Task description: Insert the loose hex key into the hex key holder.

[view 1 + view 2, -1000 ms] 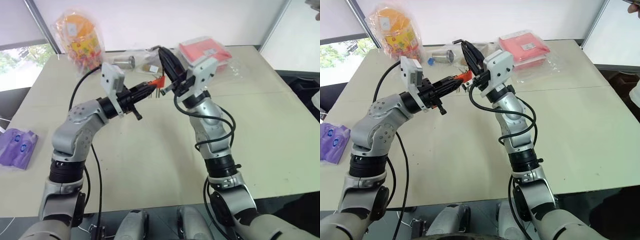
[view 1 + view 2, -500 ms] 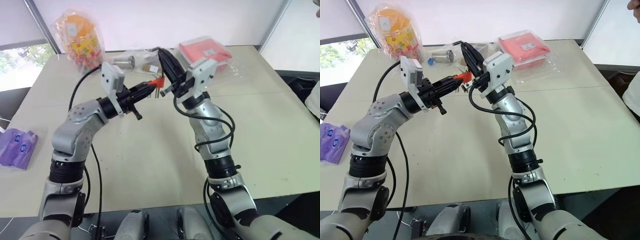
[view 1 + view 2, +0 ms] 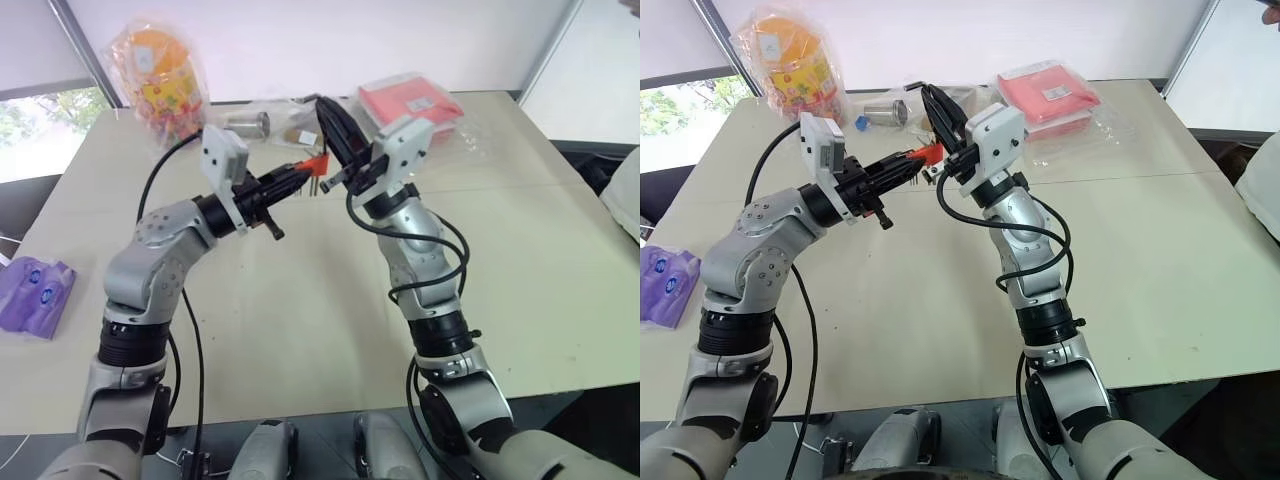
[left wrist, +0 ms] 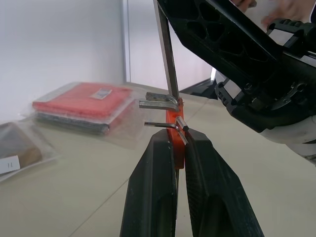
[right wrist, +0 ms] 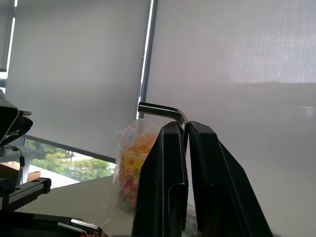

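Left gripper (image 4: 178, 140): fingers pressed together on the hex key holder (image 4: 174, 129), gripping its lower part; the red-orange block stands up from between the fingertips, above the table (image 3: 300, 300).
Hex key holder: held in the air over the far middle of the table; short grey keys stick out from one side.
Right gripper (image 5: 186, 129): fingers pinched on the loose hex key (image 5: 163, 111) near its bend; the short bent leg juts out sideways past the fingertips.
Loose hex key: its long leg runs straight to the top of the holder, its end at the block's upper edge; whether it has entered a slot cannot be told.
Red packet (image 3: 410, 100): flat on the table beyond the holder, in clear plastic.
Orange snack bag (image 3: 160, 80): upright near the table's far left corner, well apart from the holder.
Purple packet (image 3: 35, 293): at the table's left edge, far from the holder.
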`<state>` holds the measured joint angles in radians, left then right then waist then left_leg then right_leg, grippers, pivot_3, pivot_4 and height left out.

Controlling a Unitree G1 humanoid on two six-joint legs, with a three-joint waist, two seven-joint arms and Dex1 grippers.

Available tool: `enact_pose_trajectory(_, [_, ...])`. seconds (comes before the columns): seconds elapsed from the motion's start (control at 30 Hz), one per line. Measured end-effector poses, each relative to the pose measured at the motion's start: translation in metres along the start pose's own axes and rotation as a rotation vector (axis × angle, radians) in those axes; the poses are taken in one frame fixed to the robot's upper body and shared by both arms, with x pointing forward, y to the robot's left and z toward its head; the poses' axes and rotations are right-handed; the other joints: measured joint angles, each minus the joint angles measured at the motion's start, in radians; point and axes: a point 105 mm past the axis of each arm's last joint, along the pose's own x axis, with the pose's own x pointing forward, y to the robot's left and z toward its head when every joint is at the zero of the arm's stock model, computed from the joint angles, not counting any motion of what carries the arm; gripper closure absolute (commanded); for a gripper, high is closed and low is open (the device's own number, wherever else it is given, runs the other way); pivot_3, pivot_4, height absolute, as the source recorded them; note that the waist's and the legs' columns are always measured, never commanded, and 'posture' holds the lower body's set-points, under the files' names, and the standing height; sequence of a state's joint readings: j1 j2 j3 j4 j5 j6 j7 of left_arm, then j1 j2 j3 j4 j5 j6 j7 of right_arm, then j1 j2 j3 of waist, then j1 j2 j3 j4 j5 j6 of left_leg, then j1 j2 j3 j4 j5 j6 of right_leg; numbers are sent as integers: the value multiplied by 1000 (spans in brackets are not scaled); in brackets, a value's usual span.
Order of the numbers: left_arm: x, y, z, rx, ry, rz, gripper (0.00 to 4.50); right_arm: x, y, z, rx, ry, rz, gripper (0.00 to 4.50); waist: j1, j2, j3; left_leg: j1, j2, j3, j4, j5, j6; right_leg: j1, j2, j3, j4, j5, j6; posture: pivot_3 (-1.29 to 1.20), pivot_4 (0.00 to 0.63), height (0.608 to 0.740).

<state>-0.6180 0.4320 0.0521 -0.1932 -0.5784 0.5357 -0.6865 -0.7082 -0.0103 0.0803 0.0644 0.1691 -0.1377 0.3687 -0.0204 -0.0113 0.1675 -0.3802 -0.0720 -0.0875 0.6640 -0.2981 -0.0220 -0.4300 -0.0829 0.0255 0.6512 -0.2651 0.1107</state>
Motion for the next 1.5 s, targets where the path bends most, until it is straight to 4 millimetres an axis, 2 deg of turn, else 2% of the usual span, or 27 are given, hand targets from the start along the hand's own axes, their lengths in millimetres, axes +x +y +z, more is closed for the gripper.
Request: enact_pose_trajectory(1.5, [-2, -1, 0, 0, -5, 12, 4500, 2, 0, -1, -2, -8, -52, 4451, 0, 0, 0, 0, 0, 0, 0, 0, 0, 0, 0, 0, 0, 0, 0, 0, 150, 740])
